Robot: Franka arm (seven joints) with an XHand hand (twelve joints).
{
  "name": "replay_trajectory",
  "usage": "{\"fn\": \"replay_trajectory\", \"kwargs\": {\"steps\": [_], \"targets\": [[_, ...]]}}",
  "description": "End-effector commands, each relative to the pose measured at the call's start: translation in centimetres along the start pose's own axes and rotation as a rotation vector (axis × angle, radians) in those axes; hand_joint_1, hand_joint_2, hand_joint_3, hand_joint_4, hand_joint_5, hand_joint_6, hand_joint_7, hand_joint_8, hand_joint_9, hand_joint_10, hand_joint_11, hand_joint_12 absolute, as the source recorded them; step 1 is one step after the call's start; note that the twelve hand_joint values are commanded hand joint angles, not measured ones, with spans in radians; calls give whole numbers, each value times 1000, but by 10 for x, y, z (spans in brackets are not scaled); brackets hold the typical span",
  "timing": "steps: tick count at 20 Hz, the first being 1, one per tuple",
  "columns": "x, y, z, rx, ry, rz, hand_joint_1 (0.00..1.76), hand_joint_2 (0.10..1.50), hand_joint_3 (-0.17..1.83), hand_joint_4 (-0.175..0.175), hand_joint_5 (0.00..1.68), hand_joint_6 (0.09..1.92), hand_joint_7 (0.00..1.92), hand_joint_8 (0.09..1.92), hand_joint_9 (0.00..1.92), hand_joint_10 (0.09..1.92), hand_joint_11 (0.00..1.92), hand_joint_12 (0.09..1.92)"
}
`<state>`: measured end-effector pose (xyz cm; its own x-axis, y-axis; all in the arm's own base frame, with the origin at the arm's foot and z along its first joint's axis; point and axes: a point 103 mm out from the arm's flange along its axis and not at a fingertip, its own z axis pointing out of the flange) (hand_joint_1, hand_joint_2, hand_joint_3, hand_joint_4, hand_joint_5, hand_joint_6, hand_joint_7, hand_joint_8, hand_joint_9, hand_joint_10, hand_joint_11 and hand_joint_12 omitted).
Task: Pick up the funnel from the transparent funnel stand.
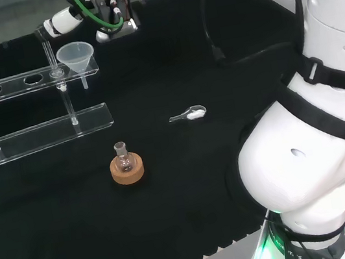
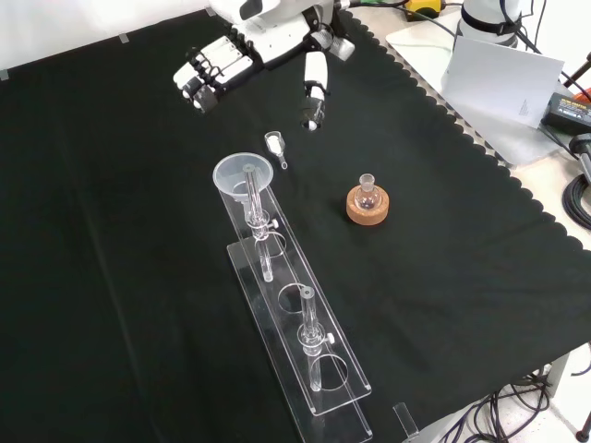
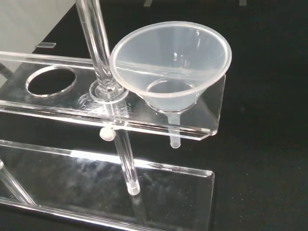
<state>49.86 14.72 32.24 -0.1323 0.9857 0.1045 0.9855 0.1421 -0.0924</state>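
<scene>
A clear plastic funnel (image 1: 75, 55) (image 2: 242, 173) (image 3: 171, 62) sits in the end hole of the transparent funnel stand (image 1: 27, 80) (image 2: 295, 323) (image 3: 48, 106), with its stem poking down through the upper plate. In the front view the hand (image 2: 217, 66) hovers above the cloth beyond the funnel end of the stand, apart from the funnel. Its fingers (image 2: 205, 88) are straight and its thumb (image 2: 314, 92) is spread wide, with nothing held. In the head view the hand (image 1: 62, 21) shows just behind the funnel.
A small round flask on a cork ring (image 1: 126, 166) (image 2: 367, 199) stands to the side of the stand. A clear scoop with white powder (image 1: 190, 113) (image 2: 275, 145) lies on the cloth between hand and funnel in the front view. Upright rods (image 3: 98, 43) rise beside the funnel.
</scene>
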Motion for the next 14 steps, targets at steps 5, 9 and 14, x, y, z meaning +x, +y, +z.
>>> {"fn": "replay_trajectory", "kwargs": {"steps": [5,9,14], "targets": [[-24,6,11,58,-10,-9,295,662,-12,47,0,87,0,87,0,87,0,87],[-22,15,24,46,-8,-22,326,650,-16,46,0,87,0,87,0,87,0,87],[-13,16,39,74,-40,18,332,648,-16,45,0,87,0,87,0,87,0,87]]}}
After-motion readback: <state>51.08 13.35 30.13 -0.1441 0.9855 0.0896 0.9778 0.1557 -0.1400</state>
